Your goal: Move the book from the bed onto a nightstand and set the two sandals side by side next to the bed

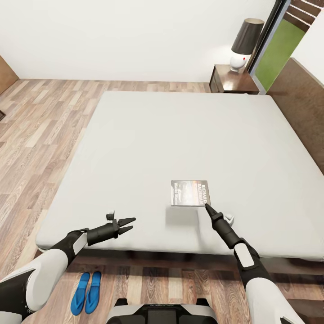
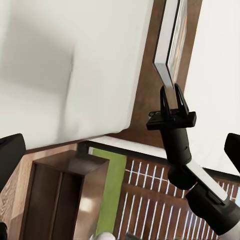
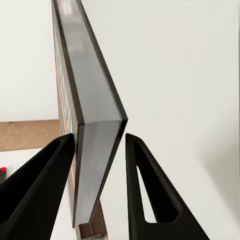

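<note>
One book (image 1: 190, 193) sits between right gripper (image 1: 208, 207) jaws over the bed (image 1: 135, 148).

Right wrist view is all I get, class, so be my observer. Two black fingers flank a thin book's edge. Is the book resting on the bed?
Observer: No. The book is lifted clear of the bed, and its shadow lies on the mattress below it.
Operator: Where is a nightstand?
Observer: One nightstand, with a lamp on it, stands at the bed's far right corner.
Operator: And the sandals?
Observer: Both sandals lie side by side on the floor, by the bed's near edge.
Operator: The left hand?
Observer: The left hand is open over the mattress's near edge.
</note>
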